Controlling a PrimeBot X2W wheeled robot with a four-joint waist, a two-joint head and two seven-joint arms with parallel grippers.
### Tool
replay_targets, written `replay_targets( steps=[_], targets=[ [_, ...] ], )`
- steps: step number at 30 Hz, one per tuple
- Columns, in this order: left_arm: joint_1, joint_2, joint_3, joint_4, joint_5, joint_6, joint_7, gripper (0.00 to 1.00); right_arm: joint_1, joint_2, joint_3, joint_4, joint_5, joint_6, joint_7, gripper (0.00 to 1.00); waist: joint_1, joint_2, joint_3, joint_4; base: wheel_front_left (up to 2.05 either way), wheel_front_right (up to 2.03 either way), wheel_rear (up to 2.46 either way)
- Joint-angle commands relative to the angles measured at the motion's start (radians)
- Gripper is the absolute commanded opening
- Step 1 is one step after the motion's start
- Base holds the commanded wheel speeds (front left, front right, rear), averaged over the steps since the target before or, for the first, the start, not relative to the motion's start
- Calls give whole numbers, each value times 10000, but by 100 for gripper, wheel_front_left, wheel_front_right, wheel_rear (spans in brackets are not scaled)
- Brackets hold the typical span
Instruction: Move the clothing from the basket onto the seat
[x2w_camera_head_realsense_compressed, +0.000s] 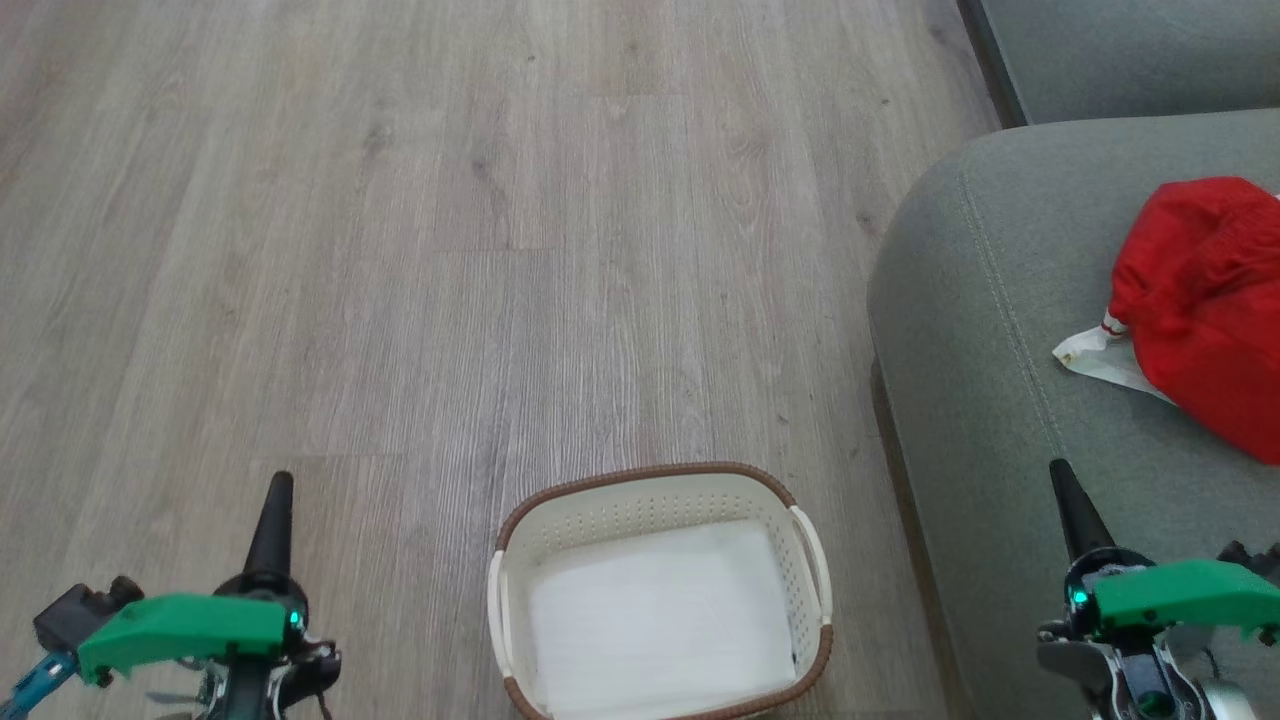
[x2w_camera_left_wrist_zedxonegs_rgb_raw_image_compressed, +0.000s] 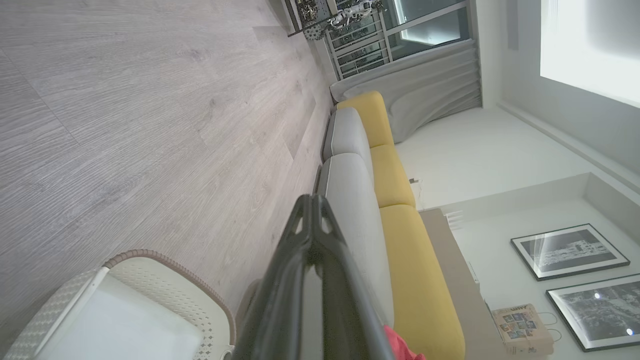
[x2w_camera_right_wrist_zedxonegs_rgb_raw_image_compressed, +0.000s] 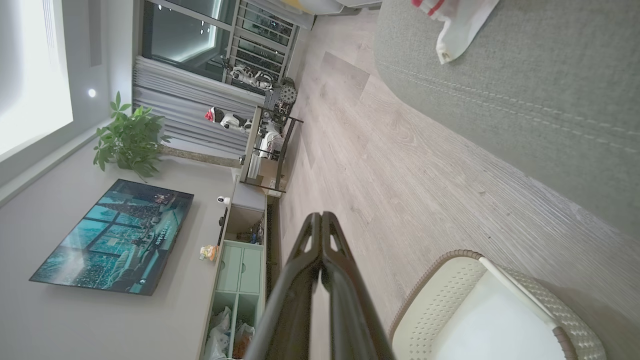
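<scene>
With the basket (x2w_camera_head_realsense_compressed: 650, 500) bare and the clothing (x2w_camera_head_realsense_compressed: 1210, 300) well in from the seat's (x2w_camera_head_realsense_compressed: 980, 350) rounded edge, left claw (x2w_camera_head_realsense_compressed: 280, 485) and right claw (x2w_camera_head_realsense_compressed: 1060, 475) (both pinched shut, empty) need only park clear.

Each arm ends in a long, dark claw tapering to a slim point; the left claw (x2w_camera_head_realsense_compressed: 280, 490) and the right claw (x2w_camera_head_realsense_compressed: 1060, 472) look alike. Just behind each sits a bright green plastic cover (x2w_camera_head_realsense_compressed: 185, 628), wedge-shaped, with a small teal light (x2w_camera_head_realsense_compressed: 295, 620) glowing at its claw end. Up close the fingers (x2w_camera_left_wrist_zedxonegs_rgb_raw_image_compressed: 290, 265) are matte black with small triangular cut-outs near the tips. Behind the left one's cover are a black block (x2w_camera_head_realsense_compressed: 80, 610) and a blue bracket (x2w_camera_head_realsense_compressed: 30, 685).
</scene>
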Motion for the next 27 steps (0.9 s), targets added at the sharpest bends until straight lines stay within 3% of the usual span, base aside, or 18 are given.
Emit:
replay_targets(
  steps=[1, 27],
  targets=[
    [-537, 27, 315, -265, -266, -52, 85, 0, -609, 16, 53, -364, 233, -1, 88, 0, -1, -1, 2, -2, 0, 0, 0],
    [-851, -49, 735, -231, -3144, -67, 832, 0, -884, 370, -409, -382, 2629, -2, 843, 0, -1, -1, 34, -62, 0, 0, 0]
  ],
)
